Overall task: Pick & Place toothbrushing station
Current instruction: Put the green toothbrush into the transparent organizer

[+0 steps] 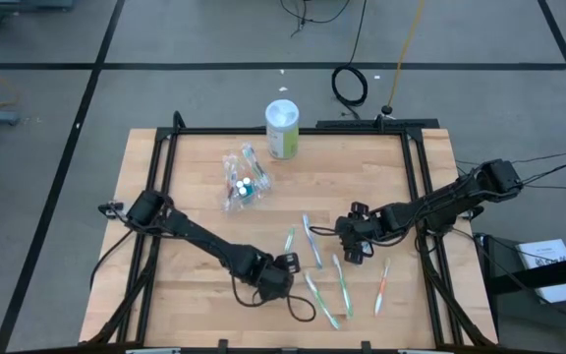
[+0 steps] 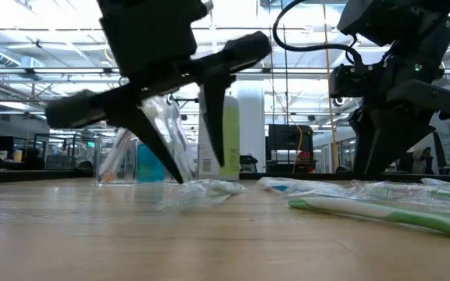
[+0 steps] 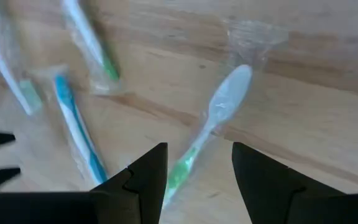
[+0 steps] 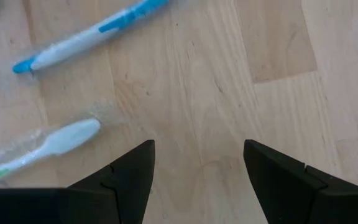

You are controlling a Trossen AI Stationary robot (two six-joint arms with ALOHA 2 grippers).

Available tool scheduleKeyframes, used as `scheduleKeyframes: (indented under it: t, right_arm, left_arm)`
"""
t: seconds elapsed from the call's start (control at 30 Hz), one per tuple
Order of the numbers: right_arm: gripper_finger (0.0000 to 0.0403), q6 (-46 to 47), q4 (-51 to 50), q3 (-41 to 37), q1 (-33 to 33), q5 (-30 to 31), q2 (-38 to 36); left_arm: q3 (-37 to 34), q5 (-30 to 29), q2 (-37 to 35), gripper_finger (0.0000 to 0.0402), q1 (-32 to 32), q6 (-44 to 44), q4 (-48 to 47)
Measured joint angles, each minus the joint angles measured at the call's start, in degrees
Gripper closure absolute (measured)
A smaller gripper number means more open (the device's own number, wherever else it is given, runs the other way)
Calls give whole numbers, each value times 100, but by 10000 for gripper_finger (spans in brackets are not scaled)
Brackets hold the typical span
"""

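A wooden table (image 1: 204, 157) is seen from above with two dark robot arms reaching in over it. The left gripper (image 1: 289, 262) sits near the front middle of the table, its two fingers spread apart and holding nothing, poised directly over a green-handled toothbrush (image 3: 213, 127) in a clear wrapper; the wrist view shows the brush's white head pointing away from the fingers. The right gripper (image 1: 354, 246) hovers just right of centre, also spread wide and empty, above bare wood, with a blue toothbrush (image 4: 86, 34) and a second white-headed brush (image 4: 48, 144) lying off to one side of it. Several more wrapped toothbrushes (image 1: 327, 285), green, blue and one orange, lie scattered between and in front of the two grippers. Farther back, left of centre, a clear crinkly plastic container (image 1: 243, 180) holds small blue tubes and a few brushes. Behind it, near the table's back edge, stands a white and green cylindrical canister (image 1: 282, 129), upright and apart from everything else.
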Motion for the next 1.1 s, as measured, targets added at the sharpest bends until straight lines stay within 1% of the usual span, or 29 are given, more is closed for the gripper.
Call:
scheduleKeyframes:
  t: [0.1, 0.17, 0.33, 0.4, 0.43, 0.53, 0.6, 0.67, 0.77, 0.83, 0.97, 1.1]
  right_arm:
    - [165, 0, 81, 0, 2, -1, 0]
    - [165, -5, 124, 2, 2, -3, -2]
    - [165, -64, 110, 2, 2, -3, -1]
    - [165, -65, 109, 2, 2, -3, 0]
    - [165, -66, 111, 2, 2, -3, 0]
    - [165, -66, 113, 2, 2, -3, -1]
    - [165, -66, 107, 2, 2, -3, 0]
    - [165, -66, 107, 2, 2, -3, 0]
    - [165, -66, 107, 2, 2, -3, 0]
    - [165, -66, 113, 2, 2, -3, 0]
    - [165, -65, 118, 2, 2, -3, 0]
    - [165, -63, 125, 2, 2, -3, 0]
  left_arm:
    - [1, -41, 27, 216, 7, 461, 369]
    - [6, 83, 34, 216, 27, 605, 457]
    - [4, 271, 69, 216, 117, 449, 290]
    - [4, 233, 69, 216, 138, 619, 257]
    - [-2, 79, 71, 216, 139, 796, 338]
    - [-2, -627, 25, 216, 44, 1449, 826]
    - [6, -812, -1, 216, 26, 1673, 911]
    - [6, -664, 1, 216, 58, 1576, 718]
    - [2, -42, 6, 216, 166, 1221, 271]
    - [2, 243, 6, 216, 220, 1011, 110]
    - [0, 319, 8, 216, 273, 998, 268]
    - [2, 622, 117, 216, 382, 1073, 528]
